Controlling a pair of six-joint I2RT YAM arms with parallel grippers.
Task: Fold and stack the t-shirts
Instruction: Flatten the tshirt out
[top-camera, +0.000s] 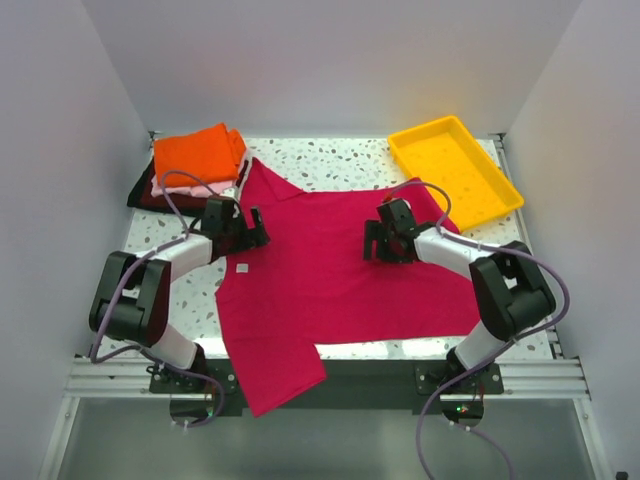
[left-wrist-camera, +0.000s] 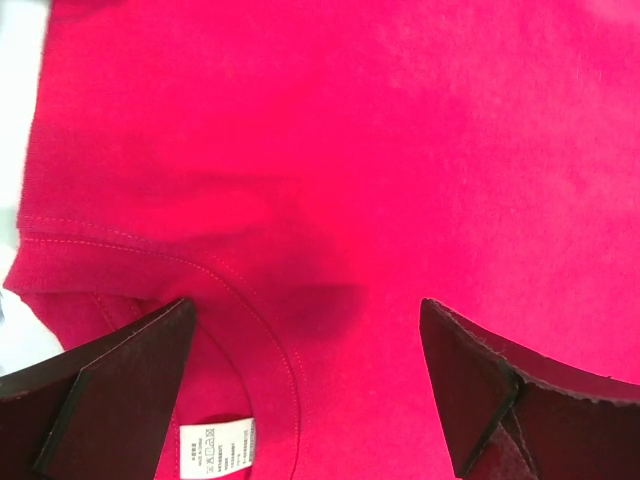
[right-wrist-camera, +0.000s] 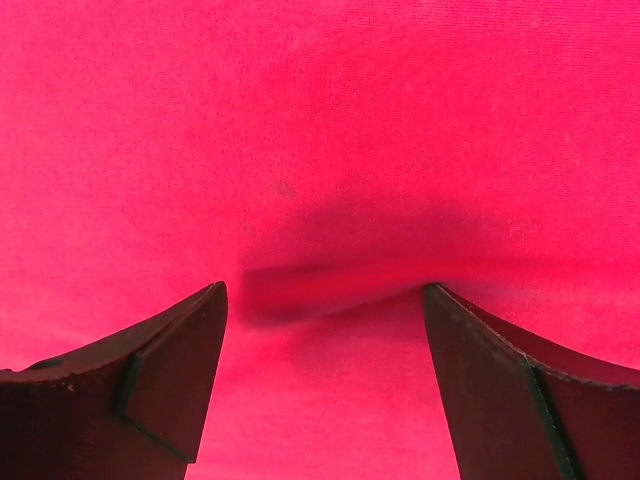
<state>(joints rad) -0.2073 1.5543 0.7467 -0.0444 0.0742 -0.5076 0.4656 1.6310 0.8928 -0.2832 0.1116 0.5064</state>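
A crimson-magenta t-shirt (top-camera: 340, 270) lies spread flat across the table, its small white neck label (top-camera: 241, 267) at the left. My left gripper (top-camera: 258, 232) hovers open just above the collar (left-wrist-camera: 240, 300), and the label (left-wrist-camera: 217, 445) shows between its fingers (left-wrist-camera: 130, 370). My right gripper (top-camera: 374, 244) stands open low over the shirt's middle (right-wrist-camera: 320, 150), with a raised wrinkle of cloth between its fingers (right-wrist-camera: 170, 350). Folded t-shirts are stacked at the back left: orange (top-camera: 198, 152) on top, pale pink (top-camera: 163, 186) under it, dark maroon (top-camera: 148, 197) at the bottom.
A yellow plastic tray (top-camera: 455, 170) sits at the back right corner. One sleeve (top-camera: 275, 375) of the crimson shirt hangs over the table's front edge between the arm bases. White walls close in the left, right and back sides.
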